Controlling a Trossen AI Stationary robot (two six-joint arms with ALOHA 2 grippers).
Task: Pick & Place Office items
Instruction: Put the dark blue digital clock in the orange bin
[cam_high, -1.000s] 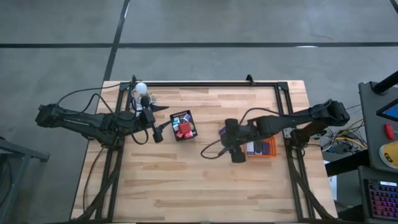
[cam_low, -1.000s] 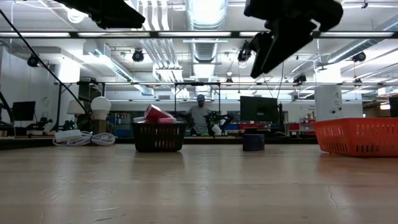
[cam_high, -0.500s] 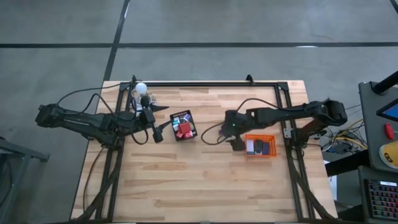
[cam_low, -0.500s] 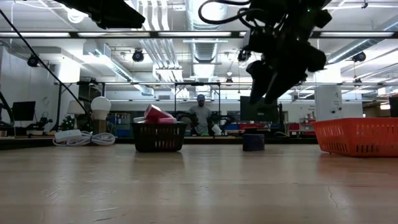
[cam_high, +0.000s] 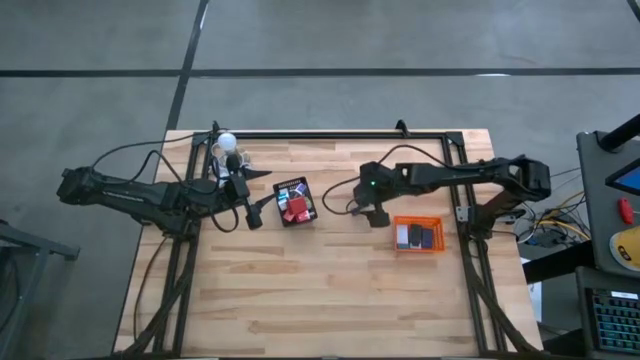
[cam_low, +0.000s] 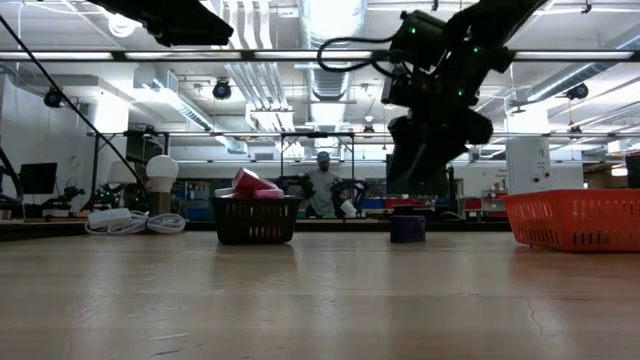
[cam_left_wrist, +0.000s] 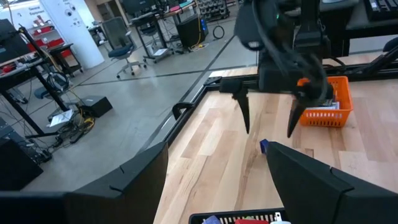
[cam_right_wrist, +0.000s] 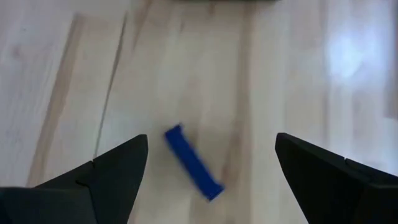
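A small blue block (cam_right_wrist: 193, 163) lies flat on the bare wood between the two trays; the low view shows the blue block (cam_low: 407, 228) on the table. My right gripper (cam_right_wrist: 211, 138) hangs open a little above it, slanting down, a finger standing off each side; the left wrist view shows the right gripper (cam_left_wrist: 267, 127) over the blue block (cam_left_wrist: 263, 146). The black mesh tray (cam_high: 295, 201) holds red, blue and white pieces. The orange tray (cam_high: 418, 235) holds a few dark and white pieces. My left gripper (cam_high: 255, 215) waits open left of the mesh tray.
A white round bulb (cam_high: 227, 141) with cords sits at the table's far left corner. A black frame rail (cam_high: 330, 134) runs along the far edge. Bare wood (cam_high: 330, 290) fills the near half of the table. A person (cam_low: 322, 185) stands in the room beyond.
My right gripper has swung from left of the orange tray toward the table's far side and has sunk, ending over the blue block. The trays and the block have stayed in place.
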